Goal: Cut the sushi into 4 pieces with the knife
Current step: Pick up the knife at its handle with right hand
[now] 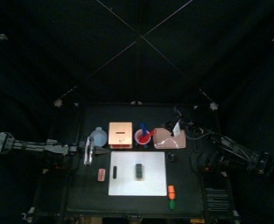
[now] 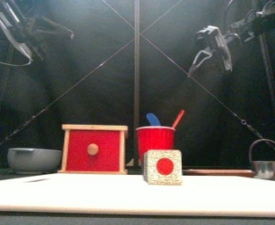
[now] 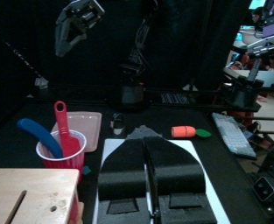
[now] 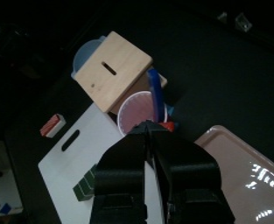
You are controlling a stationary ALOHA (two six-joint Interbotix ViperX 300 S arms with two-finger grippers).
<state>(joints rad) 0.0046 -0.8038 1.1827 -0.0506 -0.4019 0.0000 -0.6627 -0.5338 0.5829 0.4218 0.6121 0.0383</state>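
Booth dim; black curtains (image 1: 57, 44) swallow light. Overhead light falls on table (image 1: 92, 197). White cutting board (image 1: 137, 168) brightest. Glare streaks on pink tray (image 4: 238, 156). Red cup (image 2: 156, 141) evenly lit.

Pale matt wooden box (image 2: 94, 148), glossy red cup (image 2: 156, 141)

Wooden box (image 1: 120, 134), red drawer front, table's 11 o'clock; blue-grey bowl (image 2: 34, 161) at its 9; pink tray (image 1: 166, 138) 1 o'clock; orange-and-green toy food (image 3: 185, 132) 5 o'clock

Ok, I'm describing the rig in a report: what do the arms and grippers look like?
Both the left arm and right arm are slim, black and jointed. The left gripper and right gripper each carry two broad, flat black jaws, which look grey from outside.
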